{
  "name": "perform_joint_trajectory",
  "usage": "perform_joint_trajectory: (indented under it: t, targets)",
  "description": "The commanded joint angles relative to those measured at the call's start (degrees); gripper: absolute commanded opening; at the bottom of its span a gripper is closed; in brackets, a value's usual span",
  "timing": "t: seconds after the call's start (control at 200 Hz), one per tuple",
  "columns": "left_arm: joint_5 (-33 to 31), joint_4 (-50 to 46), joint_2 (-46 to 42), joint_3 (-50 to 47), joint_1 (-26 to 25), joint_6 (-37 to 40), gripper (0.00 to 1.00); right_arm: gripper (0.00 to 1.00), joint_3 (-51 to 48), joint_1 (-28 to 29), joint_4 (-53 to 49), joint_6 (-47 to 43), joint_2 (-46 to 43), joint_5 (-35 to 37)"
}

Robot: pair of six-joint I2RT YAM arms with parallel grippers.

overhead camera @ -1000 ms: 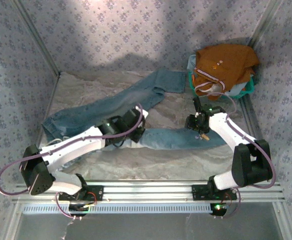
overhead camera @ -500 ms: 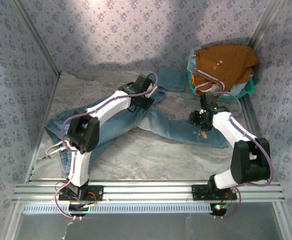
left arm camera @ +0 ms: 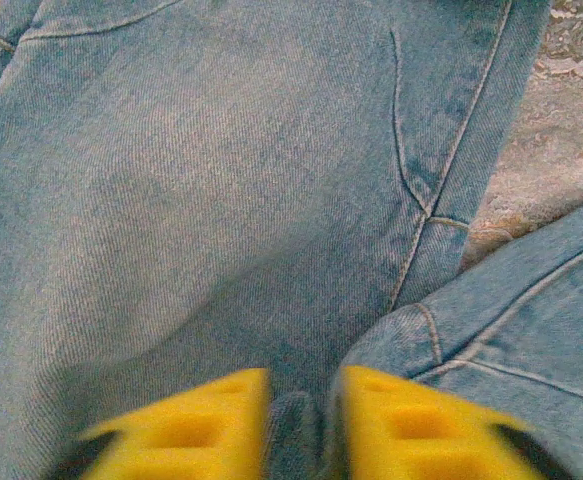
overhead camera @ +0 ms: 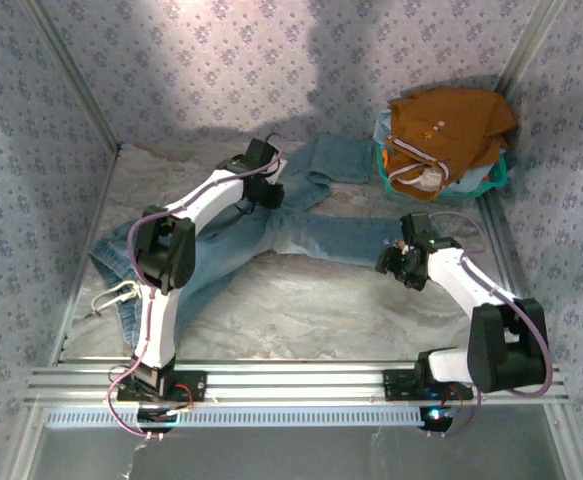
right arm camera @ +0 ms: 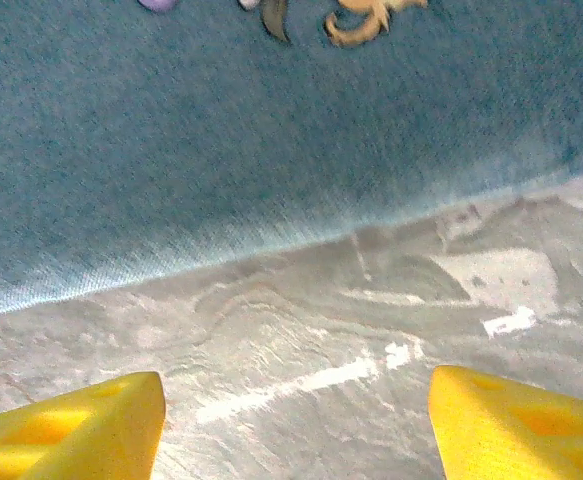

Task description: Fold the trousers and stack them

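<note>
Left hand [overhead camera: 267, 190], in the top view, is lowered onto the trousers [overhead camera: 311, 235] close to where the two legs meet, toward the far side of the table [overhead camera: 301, 300]. One leg is laid out toward the far right corner, near a green basket covered by an orange garment, and the other runs rightward to the right hand [overhead camera: 391, 260], which is placed at that leg's near edge. The waist end lies at the near left.

In the left wrist view, the left hand [left arm camera: 303, 400] is seen opening on a small raised fold of the trousers [left arm camera: 221, 200]; denim is still between the two yellow fingers [left arm camera: 181, 430]. A strip of the table [left arm camera: 571, 130] is exposed at the upper right.

In the right wrist view, the right hand [right arm camera: 296, 385] is released, with its fingers [right arm camera: 81, 425] spread wide above the bare table [right arm camera: 321, 330] and nothing between them. The edge of the trousers [right arm camera: 271, 130] lies just beyond the fingertips, apart from them.
</note>
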Motion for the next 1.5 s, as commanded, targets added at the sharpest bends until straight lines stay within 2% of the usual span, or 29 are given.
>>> perform_joint_trajectory:
  t: [0.0, 0.135, 0.235, 0.335, 0.42, 0.48, 0.61, 0.675, 0.735, 0.834, 0.919, 1.104, 1.179, 1.249, 1.329, 1.364, 1.494]
  targets:
    - [1.90, -0.42, 0.07, 1.15, 1.43, -2.23, 0.47, 0.73, -0.19, -0.72, -0.40, 1.48, 0.51, 0.04]
    - [3.32, -0.35, -5.27, -1.51, 1.60, -4.15, 0.68, 0.74, 1.56, -2.47, 4.10, 2.74, 4.27, -1.65]
    - [2.07, 0.28, -13.80, -7.88, 1.04, -7.95, 0.76, 0.75, 3.33, -3.77, 7.36, 4.62, 8.39, -1.70]
    - [-3.53, 0.46, -24.06, -18.05, -0.90, -12.57, 0.81, 0.73, 4.71, -5.27, 9.34, 6.63, 12.31, -3.55]
    - [-12.11, -1.56, -32.31, -27.17, -4.53, -17.38, 0.81, 0.71, 4.62, -5.77, 11.24, 7.21, 12.72, -4.15]
    - [-15.62, -2.00, -37.64, -33.54, -7.85, -20.22, 0.79, 0.71, 4.77, -5.79, 11.36, 6.93, 12.63, -3.74]
    - [-20.77, -2.35, -43.56, -43.17, -16.60, -26.99, 0.62, 0.69, 5.06, -6.48, 11.29, 6.44, 12.88, -3.59]
    - [-23.02, -2.28, -42.85, -45.65, -20.70, -29.50, 0.47, 0.68, 5.55, -6.68, 10.94, 6.00, 13.35, -3.77]
    - [-24.81, -1.44, -40.88, -47.78, -21.87, -30.93, 0.39, 0.67, 5.99, -6.88, 10.78, 5.69, 13.67, -4.31]
    - [-30.65, -0.78, -36.34, -48.41, -21.74, -30.25, 0.35, 0.66, 6.39, -6.99, 10.84, 5.58, 13.81, -5.69]
    - [-32.98, -0.68, -31.30, -46.17, -20.31, -27.13, 0.38, 0.66, 6.64, -6.97, 10.56, 5.33, 13.55, -6.12]
    - [-34.02, 1.28, -21.52, -42.22, -12.57, -24.40, 0.47, 0.67, 6.15, -7.21, 10.49, 4.85, 12.49, -6.62]
    - [-36.65, 2.55, -20.00, -41.81, -12.33, -24.10, 0.52, 0.67, 5.49, -7.25, 10.92, 4.68, 11.95, -6.86]
    - [-35.88, 4.09, -19.50, -41.81, -12.23, -23.35, 0.58, 0.67, 5.20, -7.36, 10.96, 4.35, 12.01, -7.11]
    - [-36.24, 4.95, -17.72, -41.43, -11.98, -22.61, 0.59, 0.67, 5.06, -7.56, 11.23, 4.08, 12.53, -7.15]
    - [-35.97, 4.96, -16.58, -41.16, -11.48, -22.67, 0.57, 0.67, 4.93, -7.83, 11.43, 4.14, 12.77, -7.29]
    - [-34.82, 6.47, -15.01, -42.00, -10.92, -21.79, 0.32, 0.66, 5.19, -8.84, 12.28, 4.14, 13.70, -7.96]
